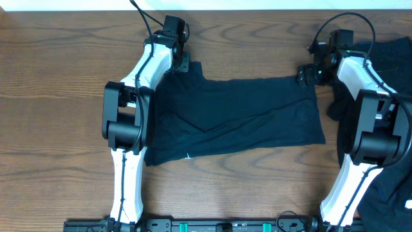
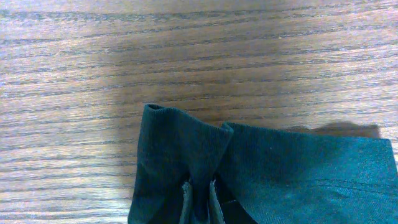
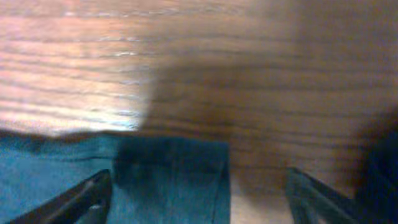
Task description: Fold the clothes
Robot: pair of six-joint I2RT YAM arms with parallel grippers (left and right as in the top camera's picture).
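Overhead: dark T-shirt flat on table

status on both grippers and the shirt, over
Left gripper shut on T-shirt, far left corner. Right gripper open, straddling far right corner. Other dark clothes heaped far right.

My brown wood-grain desk carries a dark navy soft cloth T-shirt, lying flat in a wide band between my left gripper and my right gripper. A heap of more dark cloth lies on the desk just outside my right gripper.
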